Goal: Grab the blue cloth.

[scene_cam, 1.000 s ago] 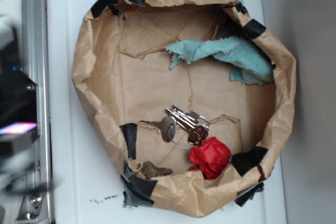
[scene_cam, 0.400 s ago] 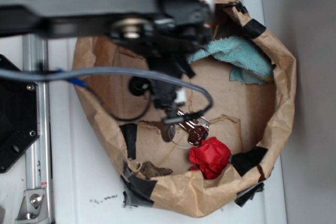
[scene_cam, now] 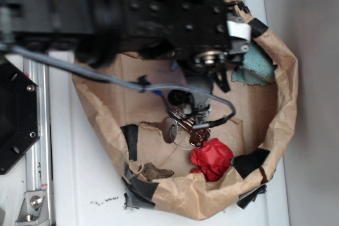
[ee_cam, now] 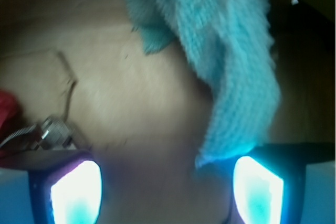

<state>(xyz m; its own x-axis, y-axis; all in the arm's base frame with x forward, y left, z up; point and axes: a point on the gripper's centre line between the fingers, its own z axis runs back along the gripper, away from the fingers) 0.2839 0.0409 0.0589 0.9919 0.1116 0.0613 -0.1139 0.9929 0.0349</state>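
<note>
The blue cloth [scene_cam: 258, 65] lies at the back right of the brown paper bag's floor, mostly hidden under my arm in the exterior view. In the wrist view the blue cloth [ee_cam: 231, 51] hangs from the top down to a corner just above my right finger [ee_cam: 257, 190]. My gripper [ee_cam: 167, 182] is open, with only bare paper between the fingers. From outside, the gripper [scene_cam: 214, 75] hovers over the cloth's left part.
A bunch of keys [scene_cam: 183, 128] lies mid-floor, seen at the wrist view's left as keys [ee_cam: 47, 132]. A red wad [scene_cam: 212, 158] sits near the front wall. The crumpled paper bag rim [scene_cam: 286, 93] with black tape rings everything.
My arm swung in from the left, crossed over the bag and moved right, now covering most of the blue cloth. Keys and red wad stayed put.
</note>
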